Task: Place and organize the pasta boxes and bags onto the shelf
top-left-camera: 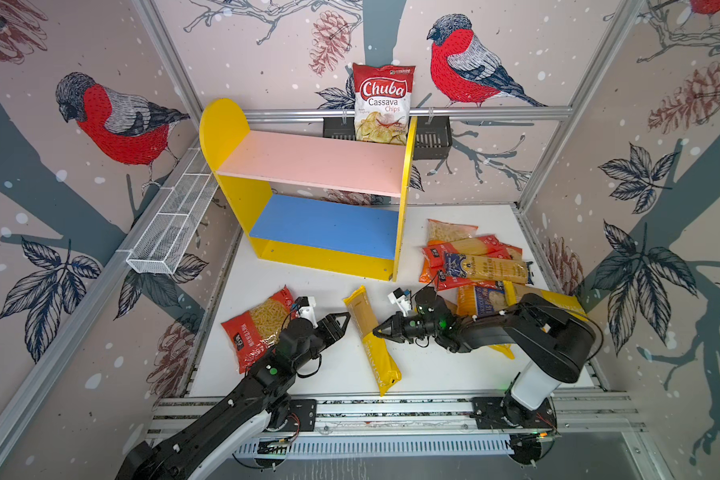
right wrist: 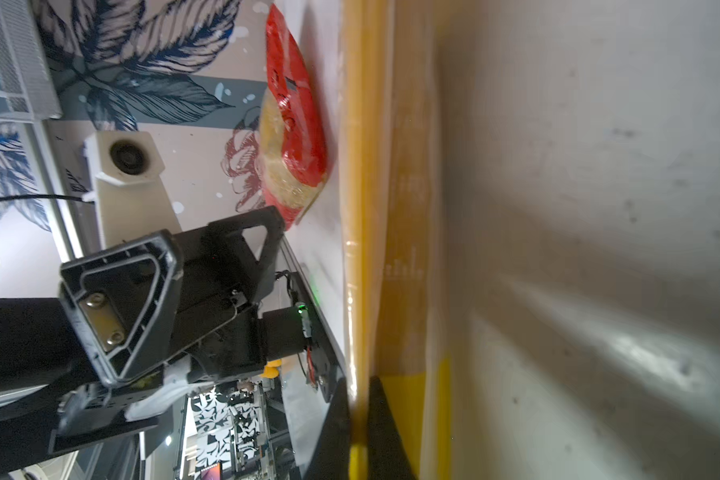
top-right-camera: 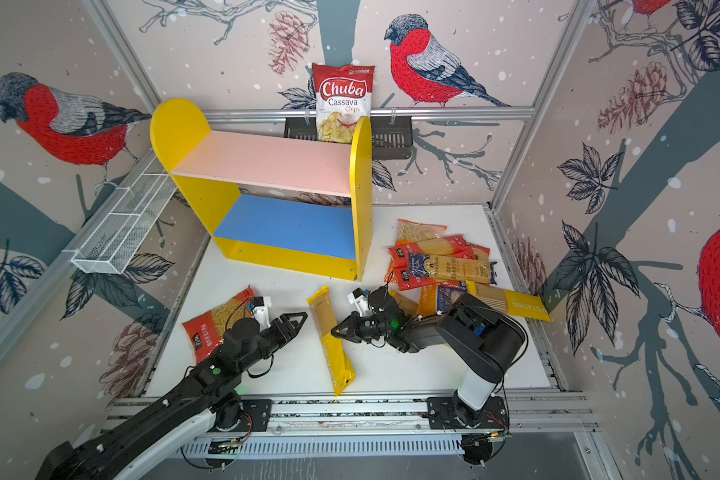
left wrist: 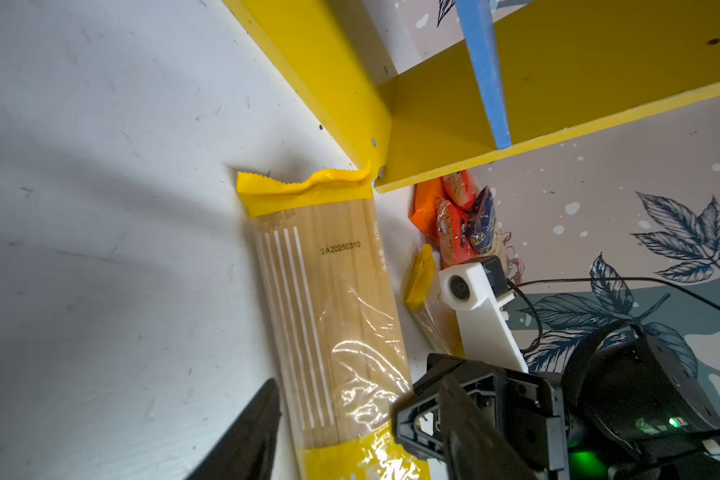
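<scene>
A long yellow spaghetti pack lies on the white table in front of the shelf, whose pink upper board and blue lower board are bare. My right gripper is shut on the pack's right edge. My left gripper is open at the pack's left side, its fingers not around the pack. A red macaroni bag lies beside the left arm. Several more pasta packs are piled at the right.
A Chuba chips bag stands in a black slotted basket on the back wall. A white wire basket hangs on the left wall. Another yellow pack lies behind the right arm. The shelf's right panel is close to the pack's far end.
</scene>
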You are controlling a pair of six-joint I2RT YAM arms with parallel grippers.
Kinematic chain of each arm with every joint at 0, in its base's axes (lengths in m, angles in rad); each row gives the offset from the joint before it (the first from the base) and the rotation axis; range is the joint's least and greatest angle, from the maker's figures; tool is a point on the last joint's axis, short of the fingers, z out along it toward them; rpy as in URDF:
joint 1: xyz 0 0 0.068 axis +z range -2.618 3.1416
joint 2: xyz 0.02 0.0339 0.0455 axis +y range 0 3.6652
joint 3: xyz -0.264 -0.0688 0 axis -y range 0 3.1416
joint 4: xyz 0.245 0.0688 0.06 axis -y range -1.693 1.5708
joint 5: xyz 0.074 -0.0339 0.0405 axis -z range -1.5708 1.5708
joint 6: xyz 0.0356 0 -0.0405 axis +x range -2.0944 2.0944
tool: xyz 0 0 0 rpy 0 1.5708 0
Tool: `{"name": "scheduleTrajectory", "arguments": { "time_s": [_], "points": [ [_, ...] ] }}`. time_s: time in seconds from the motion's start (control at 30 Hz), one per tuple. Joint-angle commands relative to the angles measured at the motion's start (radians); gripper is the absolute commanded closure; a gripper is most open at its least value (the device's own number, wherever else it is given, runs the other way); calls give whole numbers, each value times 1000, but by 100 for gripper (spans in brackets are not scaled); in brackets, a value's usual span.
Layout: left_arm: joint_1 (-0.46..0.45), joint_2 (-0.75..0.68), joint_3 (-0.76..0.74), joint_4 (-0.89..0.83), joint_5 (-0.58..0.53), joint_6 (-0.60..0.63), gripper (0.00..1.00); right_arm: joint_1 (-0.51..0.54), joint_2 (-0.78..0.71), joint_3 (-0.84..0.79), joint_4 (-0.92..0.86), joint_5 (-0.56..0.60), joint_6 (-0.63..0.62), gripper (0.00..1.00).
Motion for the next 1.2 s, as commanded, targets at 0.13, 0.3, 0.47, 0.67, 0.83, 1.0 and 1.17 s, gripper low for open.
{"name": "scheduleTrajectory", "arguments": {
  "time_s": [0.13, 0.3, 0.47, 0.67, 0.83, 1.0, 1.17],
  "points": [
    [31, -110, 23, 76, 60, -26, 18, 10, -165, 41, 100, 60, -40, 100],
    [88, -119, 36, 243, 114, -19, 6, 12, -234, 109, 118, 73, -50, 100],
    [183, -10, 60, 532, 278, -40, 6, 14, -252, 198, 118, 53, -51, 100],
    [200, 144, 142, 744, 385, -17, 10, 32, -262, 260, 130, 18, -43, 100],
    [202, 226, 186, 817, 415, 3, 19, 40, -268, 267, 156, -11, -32, 100],
    [202, 296, 220, 888, 448, -3, 41, 37, -272, 249, 178, -10, -18, 100],
    [202, 315, 255, 902, 461, 0, 67, 27, -276, 238, 165, 5, -23, 98]
  ]
}}
